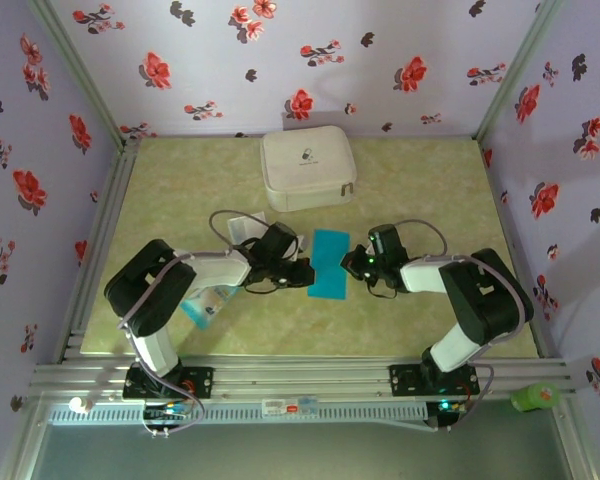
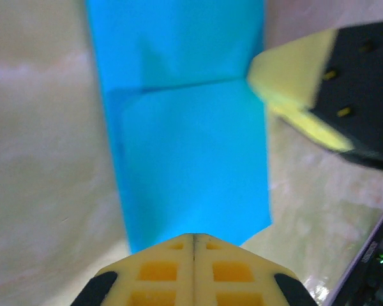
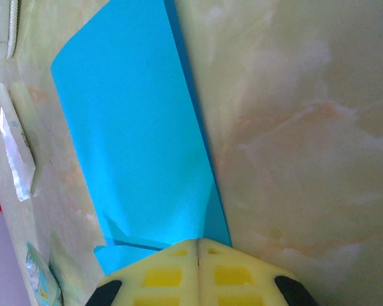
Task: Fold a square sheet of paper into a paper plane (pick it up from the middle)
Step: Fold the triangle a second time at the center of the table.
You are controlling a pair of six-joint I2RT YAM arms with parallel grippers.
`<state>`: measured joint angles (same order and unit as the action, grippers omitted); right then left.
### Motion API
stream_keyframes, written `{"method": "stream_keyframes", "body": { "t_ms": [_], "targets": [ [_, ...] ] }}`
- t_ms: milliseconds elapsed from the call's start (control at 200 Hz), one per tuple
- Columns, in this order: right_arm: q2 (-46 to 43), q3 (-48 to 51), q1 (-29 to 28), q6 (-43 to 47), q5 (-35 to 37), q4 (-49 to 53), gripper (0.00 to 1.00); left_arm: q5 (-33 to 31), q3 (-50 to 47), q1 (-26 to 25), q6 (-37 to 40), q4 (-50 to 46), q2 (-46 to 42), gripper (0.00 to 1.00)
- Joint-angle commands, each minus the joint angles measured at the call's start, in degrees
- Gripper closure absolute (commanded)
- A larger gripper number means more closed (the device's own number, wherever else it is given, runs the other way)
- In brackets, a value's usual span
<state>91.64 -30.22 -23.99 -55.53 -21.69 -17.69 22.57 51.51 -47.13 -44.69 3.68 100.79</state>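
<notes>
Pressing unevenly, the closed left claw [image 1: 303,275] at nine o'clock and closed right claw [image 1: 352,262] at three may drag the square sheet of paper [image 1: 331,264] askew.

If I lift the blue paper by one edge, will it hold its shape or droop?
Likely droops: the blue paper looks thin, lying flat on the table. The crease may stiffen it slightly. Probably slides easily on that smooth surface.

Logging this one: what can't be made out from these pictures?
Left wrist view: the blue paper runs under the shut left hand; pinched or only pressed, cannot tell.
Right wrist view: the same under the shut right hand.
Top view: the print on the white case is too small; the left arm covers part of the pale packet.
</notes>
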Motion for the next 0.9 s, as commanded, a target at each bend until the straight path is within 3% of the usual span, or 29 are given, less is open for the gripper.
{"method": "stream_keyframes", "body": {
  "t_ms": [0, 535, 895],
  "targets": [
    [2.54, 2.23, 0.25, -0.11, 2.60, 5.42, 1.00, -1.53, 4.72, -1.43, -0.14, -2.97, -0.70, 0.98],
    [2.77, 1.93, 0.25, 0.37, 1.75, 5.74, 1.00, 0.96, 16.26, -2.92, 3.20, -7.83, 13.50, 0.97],
    [3.89, 0.31, 0.16, 2.96, 2.35, 10.56, 1.00, -1.40, 7.50, -3.32, 0.78, -5.88, 10.99, 0.93]
  ]
}}
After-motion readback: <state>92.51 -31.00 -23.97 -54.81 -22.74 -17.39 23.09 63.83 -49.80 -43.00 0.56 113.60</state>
